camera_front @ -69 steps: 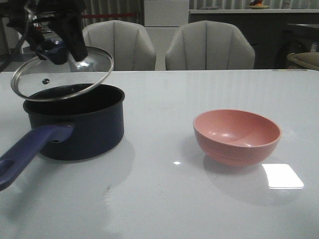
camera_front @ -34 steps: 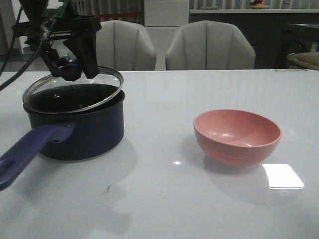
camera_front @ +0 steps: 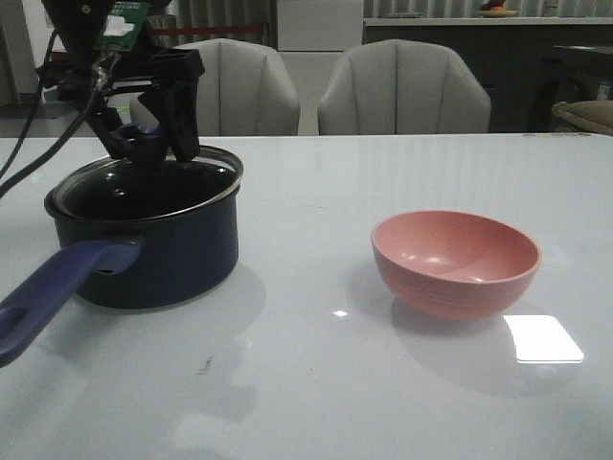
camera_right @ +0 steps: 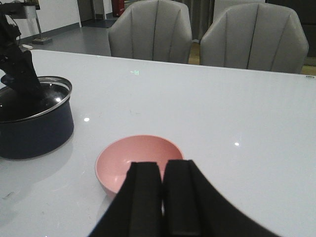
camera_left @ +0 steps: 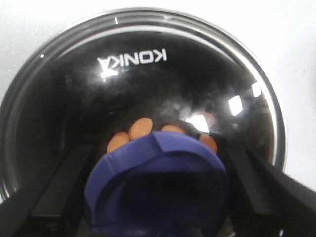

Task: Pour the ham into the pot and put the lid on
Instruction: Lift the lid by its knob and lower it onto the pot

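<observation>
Fingers of left gripper (camera_front: 148,144) clamp knob of lid (camera_front: 206,182), holding it level so rim seats on pot (camera_front: 153,254). Ham (camera_left: 140,127) visible through glass, inside pot. Right gripper (camera_right: 162,190) pressed together, idle above empty pink bowl (camera_front: 456,264) on tabletop (camera_front: 383,383).

Two grey padded chairs (camera_front: 402,86) stand behind the glossy white table (camera_front: 316,383); a dim counter (camera_front: 479,24), perhaps shelving, lies beyond.
</observation>
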You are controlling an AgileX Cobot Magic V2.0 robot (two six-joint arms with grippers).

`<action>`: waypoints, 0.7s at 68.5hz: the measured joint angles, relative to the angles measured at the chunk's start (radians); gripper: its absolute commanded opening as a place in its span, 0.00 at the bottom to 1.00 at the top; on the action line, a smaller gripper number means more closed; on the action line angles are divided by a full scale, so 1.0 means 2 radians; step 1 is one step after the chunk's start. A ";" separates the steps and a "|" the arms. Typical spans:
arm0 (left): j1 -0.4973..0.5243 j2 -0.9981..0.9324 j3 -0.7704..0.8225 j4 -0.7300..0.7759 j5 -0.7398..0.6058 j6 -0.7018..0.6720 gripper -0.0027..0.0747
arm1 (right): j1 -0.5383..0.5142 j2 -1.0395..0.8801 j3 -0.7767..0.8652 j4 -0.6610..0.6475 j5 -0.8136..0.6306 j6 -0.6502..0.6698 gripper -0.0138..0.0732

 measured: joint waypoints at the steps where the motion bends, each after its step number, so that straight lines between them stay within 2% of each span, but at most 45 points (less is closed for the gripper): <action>1: 0.000 0.000 0.000 0.000 0.000 0.000 0.80 | 0.000 0.000 0.000 0.000 0.000 0.000 0.35; 48: 0.000 0.002 -0.002 0.039 0.062 0.000 0.79 | 0.000 0.000 0.000 0.000 0.000 0.000 0.35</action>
